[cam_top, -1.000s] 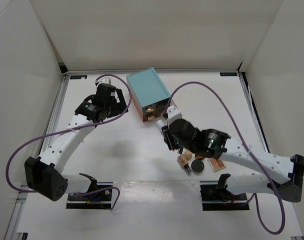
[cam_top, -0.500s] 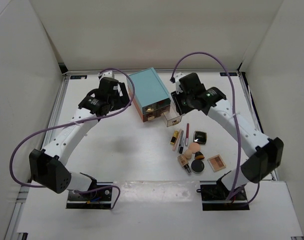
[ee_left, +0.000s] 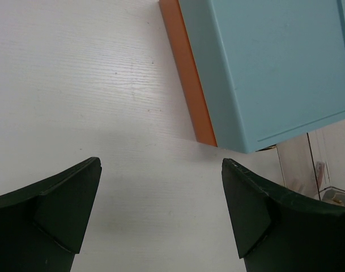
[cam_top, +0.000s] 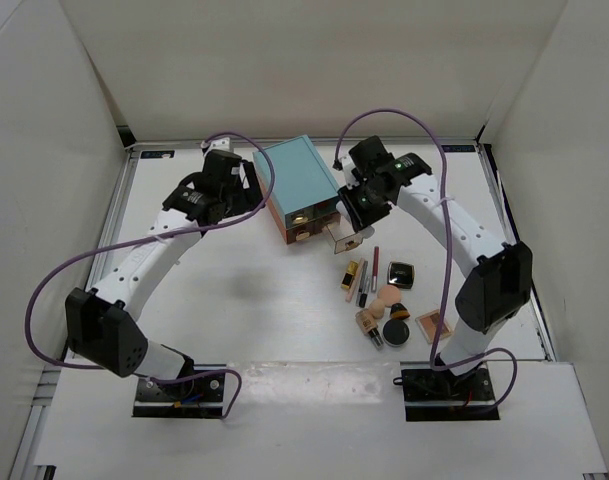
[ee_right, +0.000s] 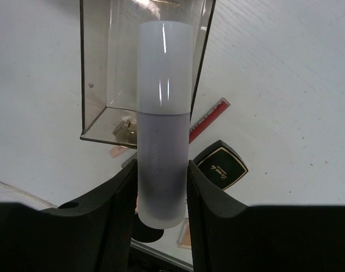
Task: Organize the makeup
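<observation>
My right gripper (ee_right: 161, 187) is shut on a silver-lilac tube (ee_right: 164, 113), held lengthwise above the open clear drawer (ee_right: 104, 68) of the teal drawer box (cam_top: 299, 180). In the top view this gripper (cam_top: 362, 208) hangs just right of the box's front. Other makeup lies on the table below the drawer: a gold lipstick (cam_top: 352, 274), slim sticks (cam_top: 370, 275), a black square compact (cam_top: 401, 273), peach sponges (cam_top: 389, 297), a round black compact (cam_top: 396, 331) and a tan-pink palette (cam_top: 433, 324). My left gripper (ee_left: 161, 164) is open over bare table beside the box's left side (ee_left: 274, 68).
White walls enclose the table on three sides. The box has an orange base (ee_left: 189, 73) and a lower drawer with a gold handle (cam_top: 302, 235). Purple cables loop above both arms. The clear drawer (ee_right: 124, 127) is empty.
The right arm swung up from the makeup pile to the drawer, carrying the tube. The left gripper edged closer to the box's left side, still open.
</observation>
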### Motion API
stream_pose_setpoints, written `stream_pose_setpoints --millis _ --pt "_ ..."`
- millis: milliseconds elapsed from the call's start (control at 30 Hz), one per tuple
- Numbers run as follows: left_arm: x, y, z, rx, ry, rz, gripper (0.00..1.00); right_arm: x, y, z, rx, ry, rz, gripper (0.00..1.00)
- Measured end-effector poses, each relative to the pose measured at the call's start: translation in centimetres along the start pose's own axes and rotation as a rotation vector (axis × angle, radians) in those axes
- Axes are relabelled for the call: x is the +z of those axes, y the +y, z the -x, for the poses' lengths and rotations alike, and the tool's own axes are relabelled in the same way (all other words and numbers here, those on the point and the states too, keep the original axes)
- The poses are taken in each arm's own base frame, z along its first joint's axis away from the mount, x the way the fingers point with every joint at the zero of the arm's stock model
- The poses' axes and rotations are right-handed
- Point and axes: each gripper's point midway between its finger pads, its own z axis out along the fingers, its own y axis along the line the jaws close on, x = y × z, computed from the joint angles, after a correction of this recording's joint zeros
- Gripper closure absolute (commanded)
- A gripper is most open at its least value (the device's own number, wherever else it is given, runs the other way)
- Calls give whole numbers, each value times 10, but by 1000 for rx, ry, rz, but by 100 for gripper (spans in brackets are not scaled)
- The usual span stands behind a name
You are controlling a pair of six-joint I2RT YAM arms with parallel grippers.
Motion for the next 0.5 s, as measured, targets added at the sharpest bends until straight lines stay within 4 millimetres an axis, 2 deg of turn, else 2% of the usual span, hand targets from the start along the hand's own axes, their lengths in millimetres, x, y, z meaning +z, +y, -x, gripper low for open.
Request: stream_pose_setpoints --millis 267,500 --pt "13 0 -5 20 20 20 2 15 4 -1 11 80 25 95" --pt "20 2 -10 37 37 31 2 27 3 23 67 66 -16 93"
